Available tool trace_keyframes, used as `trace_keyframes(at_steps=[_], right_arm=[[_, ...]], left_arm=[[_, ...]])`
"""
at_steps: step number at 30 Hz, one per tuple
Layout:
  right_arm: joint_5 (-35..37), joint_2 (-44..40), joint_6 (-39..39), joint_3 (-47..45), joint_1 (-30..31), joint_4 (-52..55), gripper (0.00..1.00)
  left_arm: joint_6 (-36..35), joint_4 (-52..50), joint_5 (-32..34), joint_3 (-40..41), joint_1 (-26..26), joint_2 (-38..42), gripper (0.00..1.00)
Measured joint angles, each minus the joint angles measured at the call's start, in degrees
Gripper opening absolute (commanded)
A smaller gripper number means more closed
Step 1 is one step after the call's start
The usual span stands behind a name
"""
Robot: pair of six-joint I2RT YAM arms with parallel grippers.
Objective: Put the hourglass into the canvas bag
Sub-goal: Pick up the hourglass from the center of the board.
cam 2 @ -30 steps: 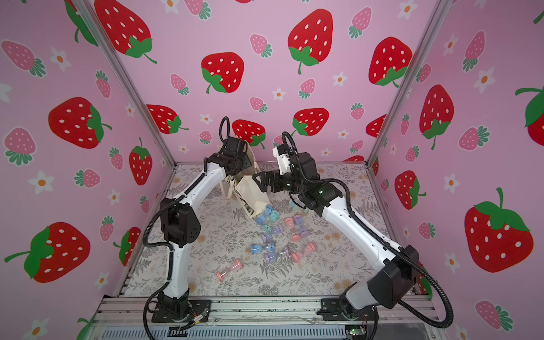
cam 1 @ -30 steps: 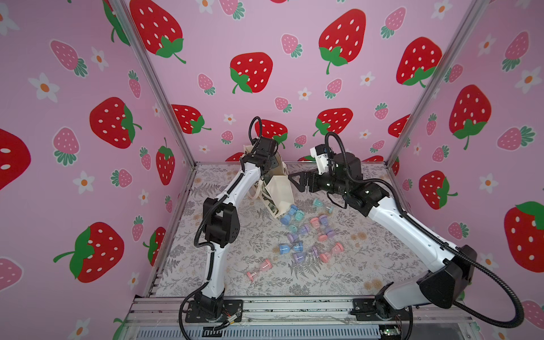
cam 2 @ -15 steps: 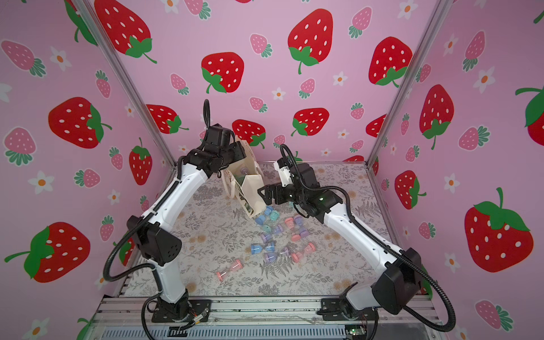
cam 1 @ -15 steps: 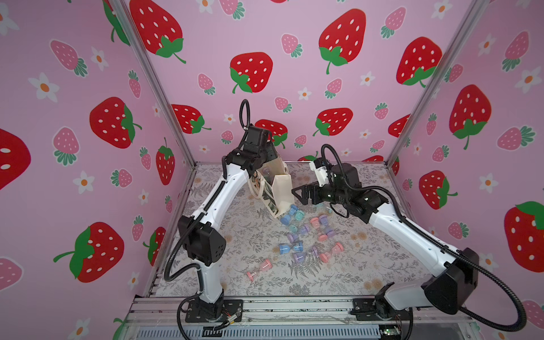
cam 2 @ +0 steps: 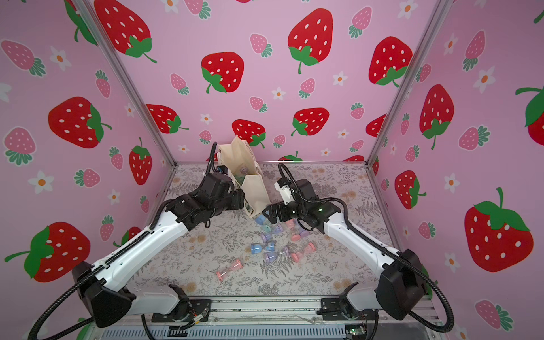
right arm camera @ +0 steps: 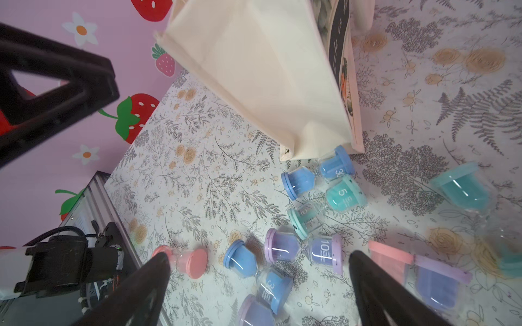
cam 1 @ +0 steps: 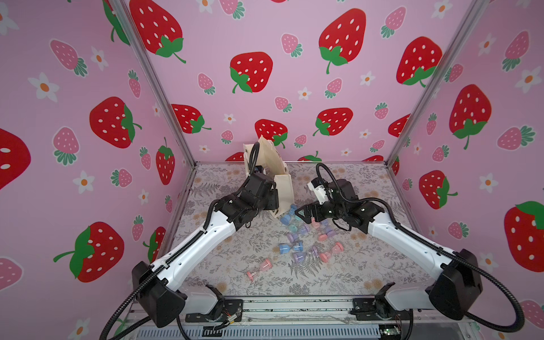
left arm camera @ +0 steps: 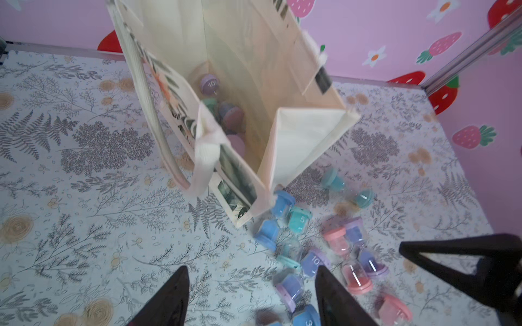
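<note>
Now both grippers are empty, and hourglasses wait beside the bag

Furthest left, the left gripper [left arm camera: 251,279] hangs just short of the canvas bag [left arm camera: 305,135], its jaws partly apart with nothing between them. The bag stands on the floral table [cam 1: 223,259] with its mouth open. A few hourglasses already lie inside, a lilac hourglass [left arm camera: 210,83] the plainest of them. Right of the bag's lower corner the loose ones lie scattered, a blue hourglass [right arm camera: 316,175] touching the canvas. A purple hourglass [right arm camera: 305,249] lies closest to the right gripper [right arm camera: 260,254], whose jaws gape fully wide and empty above the pile. These timers look light, hard and smooth, with clear bulbs that are likely brittle and slippery. A gentle crosswise pinch at the narrow waist, where the flared end caps would stop any sliding, seems the safest hold.
</note>
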State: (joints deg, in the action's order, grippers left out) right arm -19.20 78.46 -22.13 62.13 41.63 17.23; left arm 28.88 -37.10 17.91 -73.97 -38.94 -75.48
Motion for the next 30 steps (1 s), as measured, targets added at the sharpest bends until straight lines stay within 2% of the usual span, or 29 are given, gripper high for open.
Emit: trace_keyframes(at_steps=[9, 15, 23, 30], right_arm=[[-1.4, -1.42, 1.2, -7.67, 1.36, -0.66, 0.99], [-2.16, -2.84, 1.22, -12.35, 2.73, -1.57, 0.99], [-2.4, -4.52, 0.57, -18.01, 5.22, -5.6, 0.99], [-2.29, -4.61, -1.36, -20.96, 6.32, -8.85, 0.99]], left_arm=[[7.02, -9.49, 5.44, 11.1, -10.38, 3.28, 0.72], [12.24, -14.1, 4.94, 15.63, -15.69, 3.34, 0.73], [16.28, -15.69, 0.42, 21.59, -19.76, 1.33, 0.73], [16.33, -14.99, -2.29, 24.04, -20.22, -3.37, 0.73]])
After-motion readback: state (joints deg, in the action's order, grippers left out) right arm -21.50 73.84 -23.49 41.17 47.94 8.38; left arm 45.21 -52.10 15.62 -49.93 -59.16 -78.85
